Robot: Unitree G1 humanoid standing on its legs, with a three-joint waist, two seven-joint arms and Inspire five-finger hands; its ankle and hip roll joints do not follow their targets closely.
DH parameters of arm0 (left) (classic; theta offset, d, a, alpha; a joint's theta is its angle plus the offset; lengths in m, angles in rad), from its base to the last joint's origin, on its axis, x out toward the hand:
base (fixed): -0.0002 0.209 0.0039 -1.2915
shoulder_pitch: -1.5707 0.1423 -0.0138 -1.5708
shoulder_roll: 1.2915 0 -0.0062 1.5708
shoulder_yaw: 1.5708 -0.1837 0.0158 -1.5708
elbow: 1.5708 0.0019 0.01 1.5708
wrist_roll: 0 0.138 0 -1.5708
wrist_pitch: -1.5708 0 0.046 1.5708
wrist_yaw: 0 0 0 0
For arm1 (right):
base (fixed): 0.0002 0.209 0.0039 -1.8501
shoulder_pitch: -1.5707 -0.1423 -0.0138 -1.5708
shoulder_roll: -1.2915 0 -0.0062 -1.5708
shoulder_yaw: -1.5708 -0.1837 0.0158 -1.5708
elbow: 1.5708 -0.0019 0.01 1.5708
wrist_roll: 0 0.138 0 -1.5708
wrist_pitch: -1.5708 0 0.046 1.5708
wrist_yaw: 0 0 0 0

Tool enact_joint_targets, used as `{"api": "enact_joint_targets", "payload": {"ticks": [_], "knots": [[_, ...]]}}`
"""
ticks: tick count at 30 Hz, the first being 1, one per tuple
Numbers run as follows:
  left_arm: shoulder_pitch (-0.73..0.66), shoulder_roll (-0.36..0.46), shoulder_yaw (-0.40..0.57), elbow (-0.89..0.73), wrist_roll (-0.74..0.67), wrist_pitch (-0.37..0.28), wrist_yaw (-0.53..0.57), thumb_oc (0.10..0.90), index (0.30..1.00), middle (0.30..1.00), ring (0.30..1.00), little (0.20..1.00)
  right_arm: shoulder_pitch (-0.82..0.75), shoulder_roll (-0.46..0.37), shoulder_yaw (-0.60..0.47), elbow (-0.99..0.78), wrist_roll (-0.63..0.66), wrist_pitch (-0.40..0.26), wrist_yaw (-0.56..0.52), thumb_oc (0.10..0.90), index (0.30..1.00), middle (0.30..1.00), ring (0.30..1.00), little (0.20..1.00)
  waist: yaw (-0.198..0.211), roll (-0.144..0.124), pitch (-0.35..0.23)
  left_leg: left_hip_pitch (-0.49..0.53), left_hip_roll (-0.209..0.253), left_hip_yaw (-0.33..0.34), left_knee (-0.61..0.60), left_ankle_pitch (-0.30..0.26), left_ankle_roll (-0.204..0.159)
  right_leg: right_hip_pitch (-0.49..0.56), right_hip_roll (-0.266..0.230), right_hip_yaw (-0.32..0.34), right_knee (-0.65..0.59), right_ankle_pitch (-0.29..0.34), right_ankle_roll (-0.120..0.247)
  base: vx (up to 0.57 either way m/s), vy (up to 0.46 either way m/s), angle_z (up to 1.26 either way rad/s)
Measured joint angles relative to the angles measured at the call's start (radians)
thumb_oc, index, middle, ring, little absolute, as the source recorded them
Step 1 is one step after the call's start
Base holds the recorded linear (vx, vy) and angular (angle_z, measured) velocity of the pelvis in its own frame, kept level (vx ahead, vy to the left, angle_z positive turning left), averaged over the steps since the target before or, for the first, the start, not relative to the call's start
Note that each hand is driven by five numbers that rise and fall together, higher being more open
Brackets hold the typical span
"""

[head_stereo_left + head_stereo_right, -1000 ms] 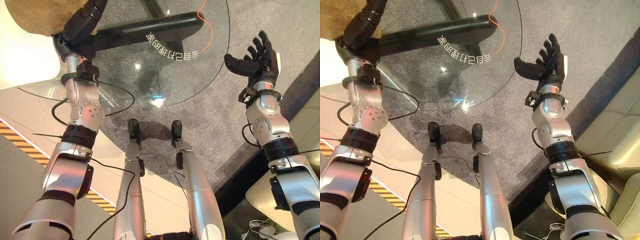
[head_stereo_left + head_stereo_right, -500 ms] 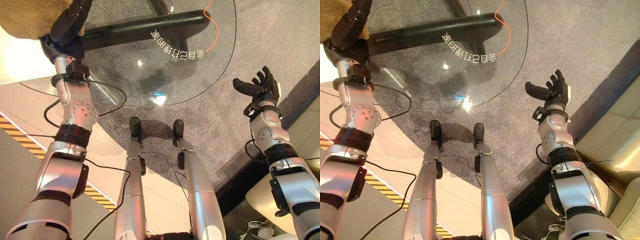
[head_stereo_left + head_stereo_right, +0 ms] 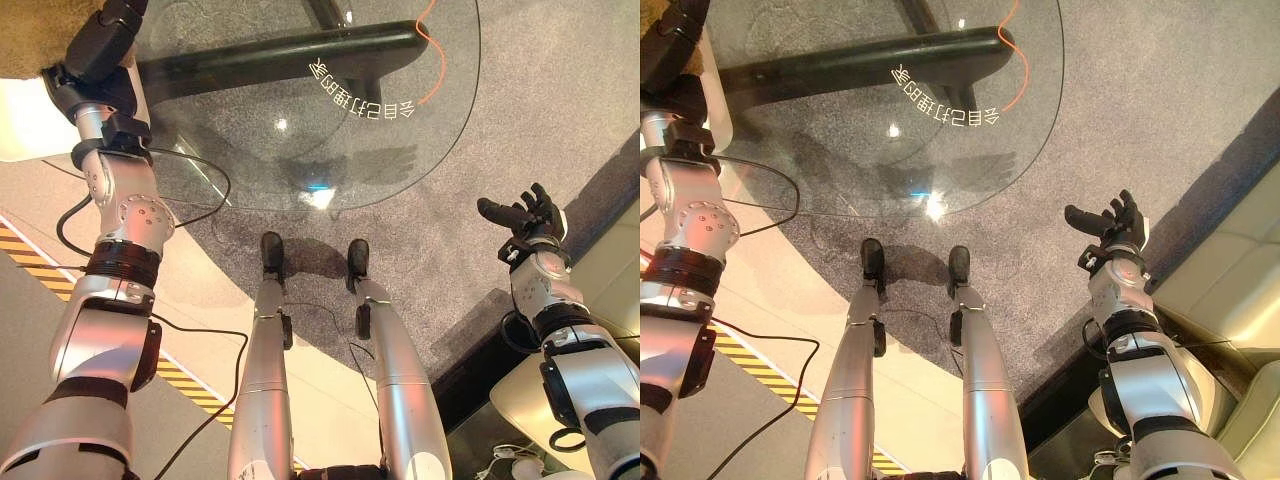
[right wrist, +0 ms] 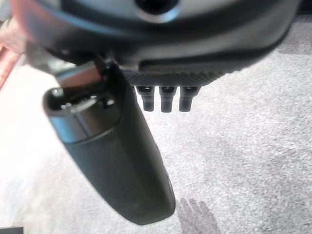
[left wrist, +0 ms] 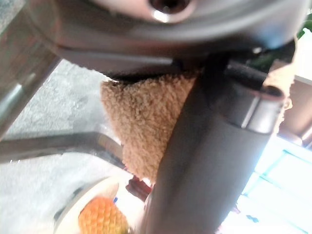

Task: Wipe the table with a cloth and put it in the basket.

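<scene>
The tan fuzzy cloth [image 3: 25, 50] hangs to the left of the round glass table [image 3: 300, 130]. My left hand [image 3: 100, 40] grips it. In the left wrist view the cloth [image 5: 141, 122] bunches against the palm with the thumb [image 5: 214, 146] laid across it. My right hand [image 3: 1108, 222] hangs off the table's right side above the grey carpet, open, holding nothing. Its straight fingertips [image 4: 165, 100] and thumb show in the right wrist view.
The table's dark base bar [image 3: 280, 55] and an orange cable [image 3: 437, 60] show through the glass. A cream sofa [image 3: 1220, 260] stands to the right. Yellow-black tape [image 3: 30, 265] marks the floor on the left. A pale dish with something orange [image 5: 97, 217] sits beyond the cloth.
My right hand has dropped and drawn back from the table's edge toward my body. My left hand and the cloth have moved toward the left.
</scene>
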Motion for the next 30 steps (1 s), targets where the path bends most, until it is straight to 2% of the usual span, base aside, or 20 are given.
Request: {"api": "enact_joint_targets", "payload": {"ticks": [7,17,23,30], "knots": [[-0.017,0.034,0.000,0.072,0.012,0.008,0.074,0.100,0.300,0.300,0.300,0.200,0.011,0.000,-0.015,0.063,0.000,-0.005,0.034,0.800,0.900,0.900,0.900,0.900,0.004,0.000,0.000,-0.006,0.000,-0.002,0.001,0.000,0.000,0.000,0.000,-0.006,-0.006,0.000,0.000,0.00,0.000,0.00],[-0.048,0.055,-0.002,0.176,0.099,0.073,0.196,0.100,0.300,0.300,0.300,0.200,0.019,0.000,-0.015,0.089,0.000,-0.004,0.058,0.800,0.900,0.900,0.900,0.900,0.003,0.000,0.000,-0.015,0.001,-0.009,0.006,0.000,0.000,0.001,-0.002,-0.019,-0.009,0.001,-0.001,0.00,0.003,0.02],[-0.055,0.069,-0.005,0.222,0.193,0.139,0.257,0.100,0.300,0.300,0.300,0.200,0.020,0.000,-0.015,0.099,-0.001,0.008,0.062,0.800,0.900,0.900,0.900,0.900,-0.003,0.000,0.000,-0.016,0.001,-0.009,0.006,0.000,0.000,0.000,-0.002,-0.020,-0.009,0.002,-0.002,0.00,0.011,0.00],[-0.106,0.097,-0.056,0.283,0.294,0.258,0.312,0.100,0.300,0.300,0.300,0.200,0.020,-0.002,-0.015,0.104,-0.002,0.020,0.078,0.800,0.900,0.900,0.900,0.900,-0.015,0.000,0.000,-0.019,0.002,-0.009,0.006,0.000,0.000,-0.002,-0.002,-0.020,-0.010,0.001,-0.002,0.00,0.015,0.00]]}}
